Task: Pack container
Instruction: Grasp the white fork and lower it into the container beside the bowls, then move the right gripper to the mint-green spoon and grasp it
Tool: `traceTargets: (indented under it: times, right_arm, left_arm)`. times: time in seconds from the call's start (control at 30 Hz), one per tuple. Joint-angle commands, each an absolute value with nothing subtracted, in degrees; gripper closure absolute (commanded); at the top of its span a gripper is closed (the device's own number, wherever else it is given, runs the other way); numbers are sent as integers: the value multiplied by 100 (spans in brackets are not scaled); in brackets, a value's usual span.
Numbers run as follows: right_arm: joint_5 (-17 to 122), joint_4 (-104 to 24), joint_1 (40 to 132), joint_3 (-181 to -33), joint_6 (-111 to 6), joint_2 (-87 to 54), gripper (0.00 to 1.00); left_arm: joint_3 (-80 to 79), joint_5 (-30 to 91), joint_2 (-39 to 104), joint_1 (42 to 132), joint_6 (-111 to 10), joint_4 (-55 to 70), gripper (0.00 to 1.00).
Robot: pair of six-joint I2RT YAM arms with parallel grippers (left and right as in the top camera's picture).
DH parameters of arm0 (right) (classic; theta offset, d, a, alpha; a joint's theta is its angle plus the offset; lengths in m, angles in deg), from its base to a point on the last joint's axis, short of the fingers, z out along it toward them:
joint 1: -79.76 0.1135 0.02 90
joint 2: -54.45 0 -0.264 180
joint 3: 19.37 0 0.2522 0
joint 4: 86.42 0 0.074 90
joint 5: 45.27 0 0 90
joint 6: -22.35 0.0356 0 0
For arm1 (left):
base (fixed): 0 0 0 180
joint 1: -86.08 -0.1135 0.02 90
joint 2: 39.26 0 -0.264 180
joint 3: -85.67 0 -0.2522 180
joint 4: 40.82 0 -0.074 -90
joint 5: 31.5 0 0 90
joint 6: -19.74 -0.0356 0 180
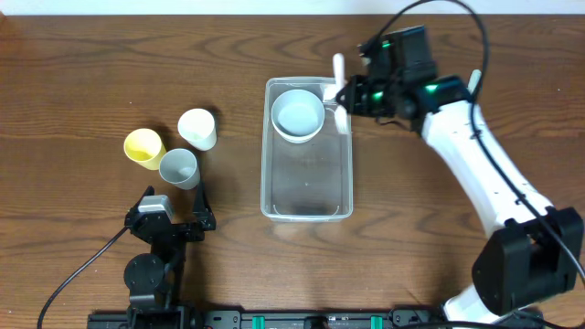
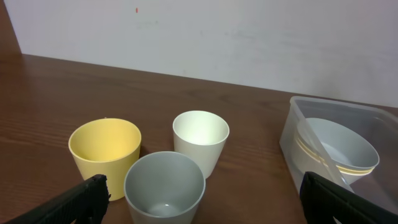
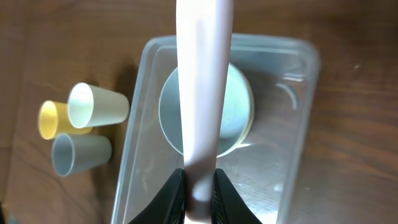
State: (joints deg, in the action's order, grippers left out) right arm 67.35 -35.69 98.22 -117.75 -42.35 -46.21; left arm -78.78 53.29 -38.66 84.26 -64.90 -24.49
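The clear container (image 1: 307,216) sat in the middle of the desk (image 1: 91,55), a bowl (image 1: 298,114) at its 12 o'clock end; at its 1 o'clock corner the right pincer (image 1: 340,94) pinched a white utensil (image 1: 338,66), apparently mid-packing, with lowering and release judged next; the left pincer (image 1: 174,196), at 8 o'clock, hung spread.

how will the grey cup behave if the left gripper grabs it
Probably light: the grey cup stands empty. Its smooth, tapered wall might slip in a squeeze. The yellow cup and white cup sit close, so a push would likely nudge them.
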Motion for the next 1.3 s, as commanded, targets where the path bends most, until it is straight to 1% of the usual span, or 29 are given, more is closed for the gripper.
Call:
traceTargets:
  times: [0.0, 0.13, 0.3, 0.53, 0.6, 0.63, 0.7, 0.77, 0.97, 1.07, 1.17, 1.27]
  right_arm:
    - [6077, -3573, 10141, -11775, -3735, -4853, 87]
    - [5904, -3569, 10357, -11775, -3394, -5161, 90]
    - [5653, -3433, 10460, -11775, -2963, -5351, 92]
    - [5264, -3182, 10469, -11775, -2795, -5362, 89]
    - [5266, -3188, 10469, -11775, -2810, -5362, 85]
    - [5268, -3190, 10469, -11775, -2843, -5362, 81]
    - [5266, -3195, 10469, -11775, -2891, -5362, 70]
    - [5268, -3204, 10469, -11775, -2917, -5362, 65]
    - [5572, -3523, 10403, -11853, -3282, -5255, 65]
    - [5574, -3418, 10276, -12107, -3446, -5078, 63]
    - [5565, -3164, 10003, -12485, -3660, -4842, 60]
    - [5323, -2834, 9487, -12852, -3848, -4615, 57]
  left_arm:
    - [-8029, 5270, -3897, 8402, -6485, -2353, 2]
    - [-8029, 5270, -3897, 8402, -6485, -2351, 2]
    - [-8029, 5270, -3897, 8399, -6488, -2351, 2]
    - [-8029, 5270, -3897, 8402, -6485, -2351, 2]
    - [-8029, 5270, -3897, 8399, -6485, -2351, 2]
    - [-8029, 5270, -3897, 8402, -6488, -2353, 2]
    - [-8029, 5270, -3897, 8402, -6485, -2353, 2]
    - [-8029, 5270, -3897, 8402, -6488, -2351, 2]
    - [-8029, 5270, -3897, 8402, -6485, -2353, 2]
    - [-8029, 5270, -3897, 8402, -6488, -2353, 2]
    - [-8029, 5270, -3897, 8399, -6488, -2351, 2]
    - [-8029, 5270, -3897, 8402, -6485, -2351, 2]
